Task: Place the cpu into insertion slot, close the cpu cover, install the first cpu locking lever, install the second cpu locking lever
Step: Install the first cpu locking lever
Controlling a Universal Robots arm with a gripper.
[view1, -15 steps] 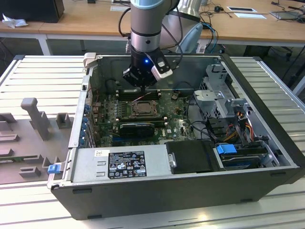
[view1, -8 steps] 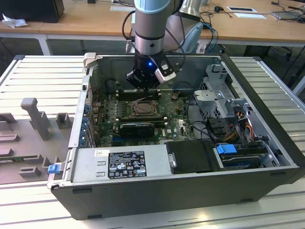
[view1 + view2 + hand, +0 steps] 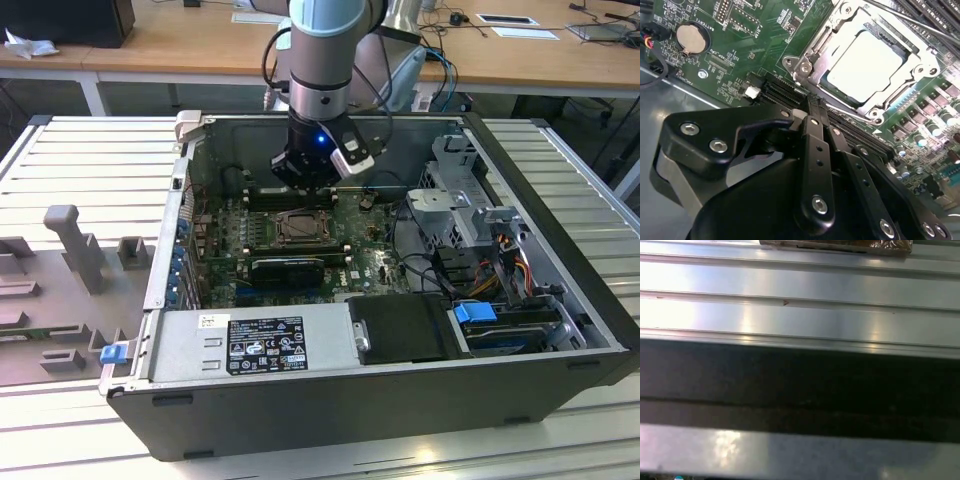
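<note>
Pale silver cpu [image 3: 865, 65] lies flat within the square metal-framed insertion slot [image 3: 810, 60].

Pale cpu [image 3: 865, 65] seated in insertion slot [image 3: 812, 47], cpu cover [image 3: 920, 60] closed

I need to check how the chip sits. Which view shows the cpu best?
The second wrist view: the cpu shows large and bright, its pale top lying flat inside the cpu cover. The exterior view shows the insertion slot only small and dark, just below the gripper.
</note>
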